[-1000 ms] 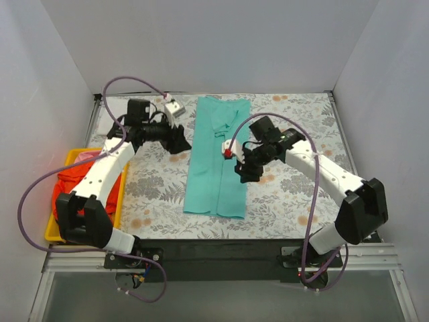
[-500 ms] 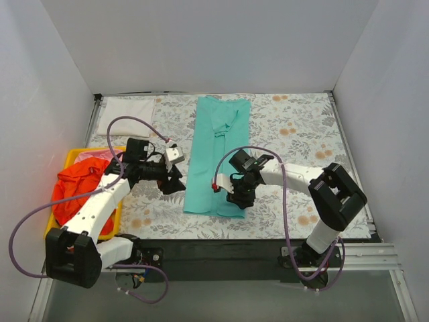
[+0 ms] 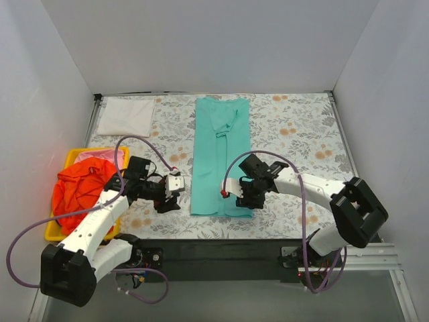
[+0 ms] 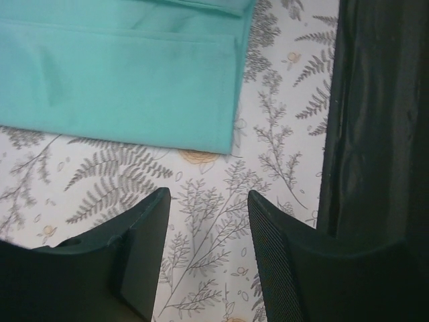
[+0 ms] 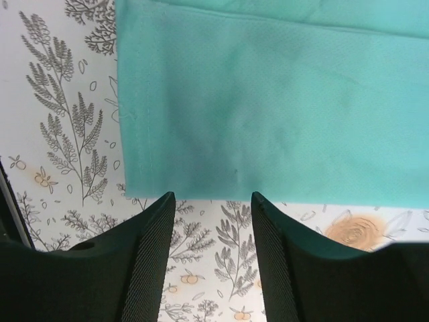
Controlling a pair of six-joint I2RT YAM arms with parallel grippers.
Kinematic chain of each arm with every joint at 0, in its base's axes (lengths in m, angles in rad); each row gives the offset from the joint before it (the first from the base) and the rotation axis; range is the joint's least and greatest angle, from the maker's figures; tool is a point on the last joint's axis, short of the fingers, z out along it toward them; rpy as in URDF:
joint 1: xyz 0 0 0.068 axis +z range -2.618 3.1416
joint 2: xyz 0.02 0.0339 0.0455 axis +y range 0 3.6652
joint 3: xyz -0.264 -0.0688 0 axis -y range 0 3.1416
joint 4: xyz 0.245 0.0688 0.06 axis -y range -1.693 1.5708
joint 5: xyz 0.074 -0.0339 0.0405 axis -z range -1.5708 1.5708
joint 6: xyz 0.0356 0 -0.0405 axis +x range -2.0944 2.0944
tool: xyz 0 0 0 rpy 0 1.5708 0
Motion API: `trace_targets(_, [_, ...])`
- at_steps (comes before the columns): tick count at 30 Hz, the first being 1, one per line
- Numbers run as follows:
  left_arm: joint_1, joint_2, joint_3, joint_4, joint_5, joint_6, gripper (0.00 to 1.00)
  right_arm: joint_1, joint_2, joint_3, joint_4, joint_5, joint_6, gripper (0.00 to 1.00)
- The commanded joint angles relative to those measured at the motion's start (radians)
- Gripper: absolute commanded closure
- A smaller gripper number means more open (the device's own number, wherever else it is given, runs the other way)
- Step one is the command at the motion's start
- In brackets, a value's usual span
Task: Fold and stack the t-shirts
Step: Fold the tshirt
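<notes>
A teal-green t-shirt (image 3: 218,154) lies folded into a long strip down the middle of the table; it also shows in the left wrist view (image 4: 120,80) and the right wrist view (image 5: 268,100). A folded white t-shirt (image 3: 126,115) lies at the back left. An orange-red t-shirt (image 3: 79,188) and a pink t-shirt (image 3: 94,156) sit in the yellow tray (image 3: 56,232). My left gripper (image 3: 171,201) is open and empty, left of the strip's near corner (image 4: 209,201). My right gripper (image 3: 242,199) is open and empty at the strip's near right edge (image 5: 213,204).
The grey floral tablecloth (image 3: 295,134) covers the table. The table's dark front edge (image 3: 221,249) runs close behind both grippers, also seen in the left wrist view (image 4: 375,121). White walls enclose the back and sides.
Both arms have drawn back from the far part of the table towards the near edge. The right gripper now sits low and the left hovers higher beside the teal shirt's near end. The shirt's near end has shifted a little to the right.
</notes>
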Motion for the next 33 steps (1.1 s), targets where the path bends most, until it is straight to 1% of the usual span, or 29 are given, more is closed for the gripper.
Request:
trace_targets(1, [-0.071,-0.015,-0.044,-0.034,-0.020,0.128,0.52,-0.002,-0.107,0.010,-0.035,-0.027,-0.035,0.43])
trace_targets(2, [-0.094,-0.015,-0.069,-0.024,-0.033,0.133,0.53,0.000,-0.141,0.012,-0.034,-0.036,-0.038,0.40])
trace_targets(3, [-0.130,-0.016,-0.081,0.015,-0.039,0.129,0.55,0.000,-0.159,0.006,-0.035,-0.055,-0.052,0.39])
trace_targets(5, [-0.163,-0.021,-0.106,0.064,-0.042,0.115,0.57,0.000,-0.214,-0.016,-0.035,-0.082,-0.079,0.39])
trace_targets(6, [-0.192,-0.021,-0.126,0.119,-0.045,0.094,0.58,0.000,-0.236,-0.049,-0.032,-0.121,-0.116,0.39])
trace_targets(8, [-0.223,-0.015,-0.147,0.174,-0.057,0.070,0.59,0.020,-0.277,-0.094,-0.005,-0.142,-0.139,0.40])
trace_targets(12, [-0.290,0.013,-0.198,0.303,-0.121,0.070,0.59,0.063,-0.271,-0.174,0.057,-0.133,-0.154,0.44])
trace_targets(15, [-0.327,0.051,-0.230,0.407,-0.151,0.072,0.59,0.067,-0.252,-0.226,0.132,-0.103,-0.161,0.46])
trace_targets(19, [-0.358,0.114,-0.246,0.522,-0.198,0.044,0.59,0.070,-0.221,-0.260,0.167,-0.073,-0.162,0.47])
trace_targets(21, [-0.366,0.138,-0.253,0.549,-0.217,0.035,0.59,0.069,-0.222,-0.283,0.198,-0.057,-0.161,0.47])
trace_targets(26, [-0.379,0.175,-0.275,0.556,-0.244,0.053,0.59,0.069,-0.204,-0.292,0.223,-0.049,-0.150,0.48])
trace_targets(30, [-0.392,0.211,-0.276,0.555,-0.266,0.040,0.64,0.070,-0.172,-0.291,0.233,-0.049,-0.145,0.52])
trace_targets(31, [-0.395,0.223,-0.275,0.556,-0.272,0.035,0.68,0.070,-0.166,-0.292,0.238,-0.049,-0.141,0.53])
trace_targets(33, [-0.399,0.253,-0.276,0.596,-0.307,0.011,0.73,0.070,-0.144,-0.291,0.258,-0.046,-0.130,0.60])
